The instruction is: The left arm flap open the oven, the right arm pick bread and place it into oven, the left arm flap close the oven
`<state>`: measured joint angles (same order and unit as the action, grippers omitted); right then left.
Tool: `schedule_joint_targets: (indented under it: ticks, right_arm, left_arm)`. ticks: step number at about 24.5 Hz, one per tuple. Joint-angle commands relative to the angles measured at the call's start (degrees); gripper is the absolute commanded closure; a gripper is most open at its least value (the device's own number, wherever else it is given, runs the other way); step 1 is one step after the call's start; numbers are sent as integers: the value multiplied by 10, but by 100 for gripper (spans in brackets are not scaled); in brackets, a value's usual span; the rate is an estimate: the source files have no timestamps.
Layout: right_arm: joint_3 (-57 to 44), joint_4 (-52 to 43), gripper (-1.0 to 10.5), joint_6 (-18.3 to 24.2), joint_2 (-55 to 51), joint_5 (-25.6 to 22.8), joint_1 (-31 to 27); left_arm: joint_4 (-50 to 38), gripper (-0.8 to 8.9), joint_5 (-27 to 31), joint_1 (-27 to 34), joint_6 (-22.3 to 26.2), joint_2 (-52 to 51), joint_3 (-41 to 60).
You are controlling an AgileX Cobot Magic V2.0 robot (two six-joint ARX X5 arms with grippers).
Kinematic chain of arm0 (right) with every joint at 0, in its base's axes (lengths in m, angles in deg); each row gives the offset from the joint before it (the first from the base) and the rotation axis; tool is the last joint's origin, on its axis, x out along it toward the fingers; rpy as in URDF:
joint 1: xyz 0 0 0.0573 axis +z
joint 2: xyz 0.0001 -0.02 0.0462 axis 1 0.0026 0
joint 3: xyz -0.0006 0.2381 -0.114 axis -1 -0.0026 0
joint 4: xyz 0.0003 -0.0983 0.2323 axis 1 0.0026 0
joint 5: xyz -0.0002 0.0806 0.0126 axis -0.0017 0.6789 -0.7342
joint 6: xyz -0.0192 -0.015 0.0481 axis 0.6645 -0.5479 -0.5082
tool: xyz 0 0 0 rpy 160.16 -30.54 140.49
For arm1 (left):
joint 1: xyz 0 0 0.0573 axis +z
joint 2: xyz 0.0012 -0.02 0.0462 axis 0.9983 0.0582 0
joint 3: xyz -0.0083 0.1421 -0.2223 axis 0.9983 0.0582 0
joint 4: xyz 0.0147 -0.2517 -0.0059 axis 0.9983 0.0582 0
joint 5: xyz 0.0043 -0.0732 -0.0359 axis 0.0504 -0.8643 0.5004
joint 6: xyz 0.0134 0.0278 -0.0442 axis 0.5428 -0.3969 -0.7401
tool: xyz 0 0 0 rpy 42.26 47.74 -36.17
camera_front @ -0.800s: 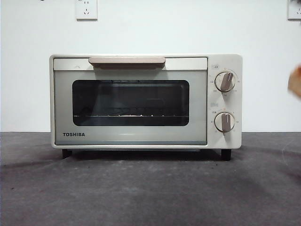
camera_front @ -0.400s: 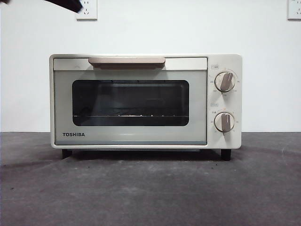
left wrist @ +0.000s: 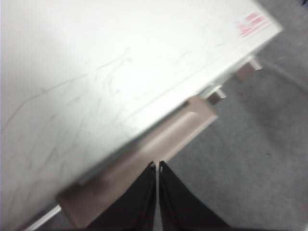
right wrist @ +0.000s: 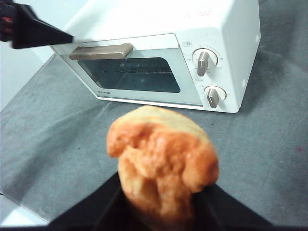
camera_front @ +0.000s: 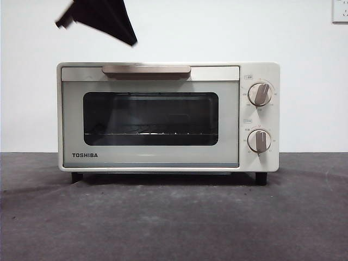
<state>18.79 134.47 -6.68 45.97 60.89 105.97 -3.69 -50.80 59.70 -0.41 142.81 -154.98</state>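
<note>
Sitting on the table (camera_front: 174, 217) with door shut: oven (camera_front: 168, 117). Hovering just above its handle (camera_front: 146, 69), jaws pressed together and holding nothing: left gripper (left wrist: 157, 166), showing as a dark tip over the oven's top in the front view. Gripping the bread (right wrist: 161, 163) in front of the oven, well apart from it: right gripper (right wrist: 159, 202).

Only thing I can actually read is "TOSHIBA" in black caps, low on the left of the door of the cream-white boxy toaster oven (camera_front: 163, 117), under the dark glass window. There's tiny print around the two beige knobs (camera_front: 260, 94) and a red sticker (left wrist: 251, 23) on top, all too small or blurry.
</note>
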Motion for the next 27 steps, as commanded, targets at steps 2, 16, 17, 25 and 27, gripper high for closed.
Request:
schedule_joint_targets:
  ticks: [2, 16, 17, 25, 27]
  right_arm:
    - [10, -8, 807, -8, 0, 1, 2]
    - [10, -7, 807, -8, 0, 1, 2]
    - [10, -7, 807, -8, 0, 1, 2]
    - [10, -7, 807, -8, 0, 1, 2]
    - [10, -7, 807, -8, 0, 1, 2]
  left_arm:
    - [-7, 803, 4, -8, 15, 31, -20]
    - [-7, 803, 37, -9, 31, 53, -20]
    - [0, 803, 37, -9, 34, 53, -20]
    - [53, 803, 37, -14, 56, 53, -20]
    - [66, 803, 37, -16, 59, 53, -19]
